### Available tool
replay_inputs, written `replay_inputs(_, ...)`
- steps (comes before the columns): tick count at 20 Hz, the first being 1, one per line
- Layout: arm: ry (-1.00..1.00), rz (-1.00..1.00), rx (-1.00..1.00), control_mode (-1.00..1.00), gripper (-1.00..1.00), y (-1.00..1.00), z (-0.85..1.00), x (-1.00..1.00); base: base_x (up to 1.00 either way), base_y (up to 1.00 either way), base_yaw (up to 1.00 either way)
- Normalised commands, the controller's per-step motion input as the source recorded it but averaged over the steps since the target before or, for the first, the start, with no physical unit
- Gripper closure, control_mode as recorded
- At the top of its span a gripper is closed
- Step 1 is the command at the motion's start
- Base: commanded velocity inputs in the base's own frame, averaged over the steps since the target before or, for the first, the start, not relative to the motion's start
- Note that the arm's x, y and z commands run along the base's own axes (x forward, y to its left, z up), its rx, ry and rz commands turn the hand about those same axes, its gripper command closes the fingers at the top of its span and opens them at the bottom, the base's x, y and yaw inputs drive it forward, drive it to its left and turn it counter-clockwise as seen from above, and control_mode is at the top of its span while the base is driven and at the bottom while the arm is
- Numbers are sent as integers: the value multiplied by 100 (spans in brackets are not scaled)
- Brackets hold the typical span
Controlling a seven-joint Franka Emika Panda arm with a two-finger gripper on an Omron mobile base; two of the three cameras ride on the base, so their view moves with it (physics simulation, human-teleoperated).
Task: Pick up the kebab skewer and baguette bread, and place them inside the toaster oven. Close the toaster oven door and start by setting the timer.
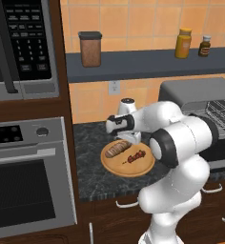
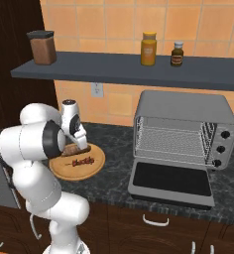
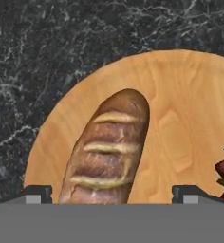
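2 fingers apart | gripper (image 3: 112,194) above baguette bread (image 3: 107,152) | on board (image 3: 180,109)

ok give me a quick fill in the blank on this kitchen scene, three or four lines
1. The baguette bread lies on a round ____ board.
2. The toaster oven door is ____.
3. The gripper, poised over the bread, has its jaws ____.
4. The kebab skewer lies on the ____ board as the bread.

Missing words: wooden; open; open; same

Golden-brown, pale-slashed baguette bread (image 3: 109,152)
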Motion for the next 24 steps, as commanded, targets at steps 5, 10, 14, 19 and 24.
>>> replay_inputs(5,0,0,0,-100,-100,20,-30,31,0,0,0)
replay_inputs(10,0,0,0,-100,-100,5,-31,0,0,0,0)
replay_inputs(14,0,0,0,-100,-100,5,-18,-4,0,0,0)
replay_inputs(19,0,-1,0,-100,-100,0,-4,-27,0,0,0)
replay_inputs(24,0,-4,0,-100,-100,1,-6,-13,0,0,0)
